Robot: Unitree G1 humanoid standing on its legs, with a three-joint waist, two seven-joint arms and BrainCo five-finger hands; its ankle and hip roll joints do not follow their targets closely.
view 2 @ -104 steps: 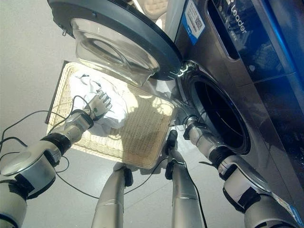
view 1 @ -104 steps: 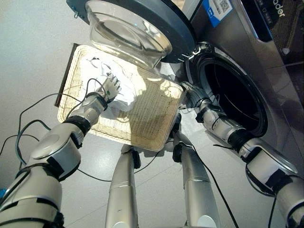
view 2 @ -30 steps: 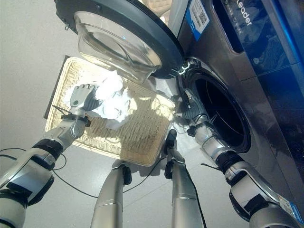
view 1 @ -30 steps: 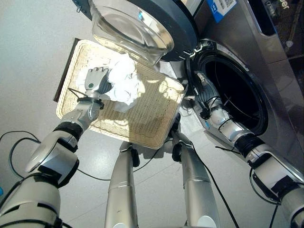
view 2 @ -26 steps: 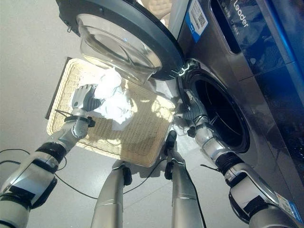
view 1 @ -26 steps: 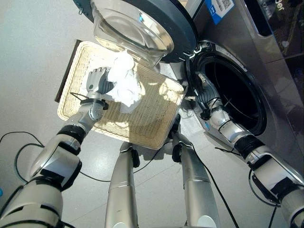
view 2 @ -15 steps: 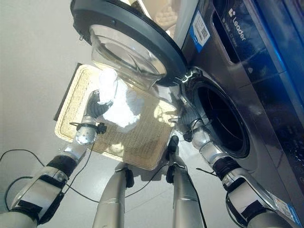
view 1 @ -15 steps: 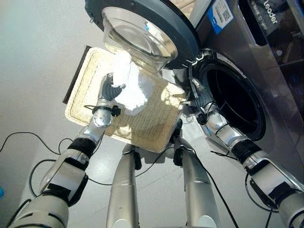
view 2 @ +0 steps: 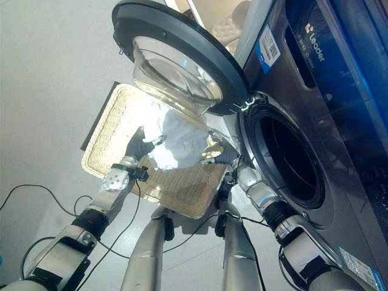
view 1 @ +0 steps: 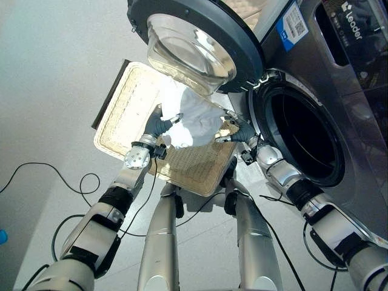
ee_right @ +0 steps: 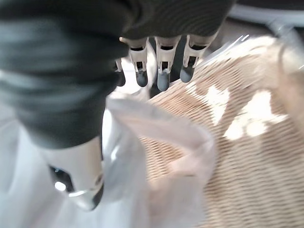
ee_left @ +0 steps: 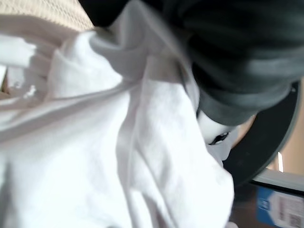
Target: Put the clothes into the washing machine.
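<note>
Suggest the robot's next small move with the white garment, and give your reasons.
Probably carry the white garment sideways toward the open drum. The left hand grips it, lifted above the wicker basket, and the right hand reaches its other edge with straight fingers. It hangs just beside the opening, below the open door.

Both arms reach forward, left robot hand [view 1: 159, 125] curled in a grasp, right robot hand [view 1: 235, 128] with fingers extended.

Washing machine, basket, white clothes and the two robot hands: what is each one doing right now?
Washing machine: door swung wide open, drum dark inside.
Basket: on the floor beside the machine.
White clothes: bunched, lifted above the basket.
Left hand: curled round the clothes.
Right hand: fingers straight, against the clothes.
</note>
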